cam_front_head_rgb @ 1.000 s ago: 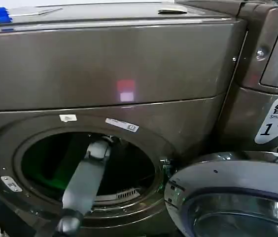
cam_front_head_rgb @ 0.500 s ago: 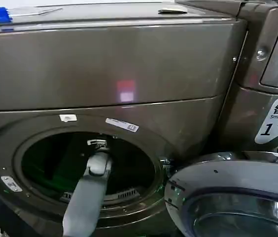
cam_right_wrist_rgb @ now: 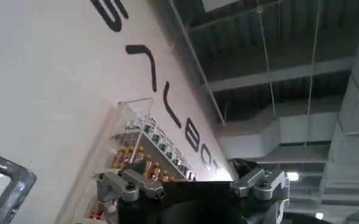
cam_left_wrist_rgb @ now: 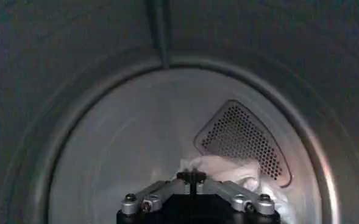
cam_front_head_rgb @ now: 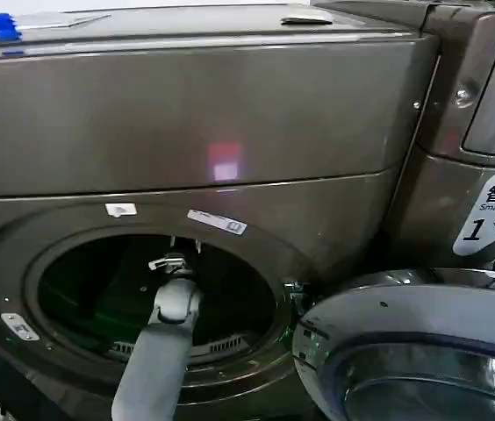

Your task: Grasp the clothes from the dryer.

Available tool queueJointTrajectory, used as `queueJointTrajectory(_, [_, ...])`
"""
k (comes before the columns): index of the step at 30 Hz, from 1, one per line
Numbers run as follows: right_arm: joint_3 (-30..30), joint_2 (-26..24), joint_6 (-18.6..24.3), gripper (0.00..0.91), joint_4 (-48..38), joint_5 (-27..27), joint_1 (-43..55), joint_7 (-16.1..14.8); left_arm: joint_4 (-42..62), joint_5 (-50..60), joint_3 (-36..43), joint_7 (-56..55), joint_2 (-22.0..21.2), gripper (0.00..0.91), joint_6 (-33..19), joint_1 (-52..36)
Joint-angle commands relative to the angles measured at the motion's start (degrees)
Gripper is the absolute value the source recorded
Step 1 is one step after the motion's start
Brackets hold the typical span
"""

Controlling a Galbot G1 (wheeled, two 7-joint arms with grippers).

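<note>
The dryer (cam_front_head_rgb: pixel 230 114) is a bronze-grey machine with a flat fascia; its round porthole (cam_front_head_rgb: pixel 21 289) is uncovered. My left arm reaches through the porthole, and the left gripper (cam_front_head_rgb: pixel 174 261) is inside the dark drum. In the left wrist view the left gripper (cam_left_wrist_rgb: pixel 191 176) has its jaws closed together. The clothes (cam_left_wrist_rgb: pixel 228 170), a pale crumpled piece, lie just beyond the tips against the drum's back wall. I cannot tell whether any fabric is pinched. My right gripper (cam_right_wrist_rgb: pixel 194 198) is held away from the machine, pointing up at a wall and ceiling.
The dryer's door (cam_front_head_rgb: pixel 405 333) hangs open at the lower right, close to the porthole. A neighbouring panel with a white "1" sticker (cam_front_head_rgb: pixel 493 219) stands to the right. A perforated vent (cam_left_wrist_rgb: pixel 243 143) is set in the drum's back wall. Blue tape (cam_front_head_rgb: pixel 3 26) sits on top.
My left arm swung from a slant to point straight into the drum, then its wrist dropped slightly lower in the porthole.
</note>
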Motion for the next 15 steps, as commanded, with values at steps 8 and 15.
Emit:
queueJointTrajectory(8, [0.53,-0.01,0.32,0.907,0.06,-0.36,0.12,-0.36,-1.67,0.71,-0.15,-1.25,-0.05,0.000,-0.74,2.05])
queueJointTrajectory(15, [1.17,-0.05,0.39,0.907,-0.56,-0.54,-0.22,-0.67,-0.95,0.80,-0.17,-1.17,0.09,0.000,-0.80,2.09])
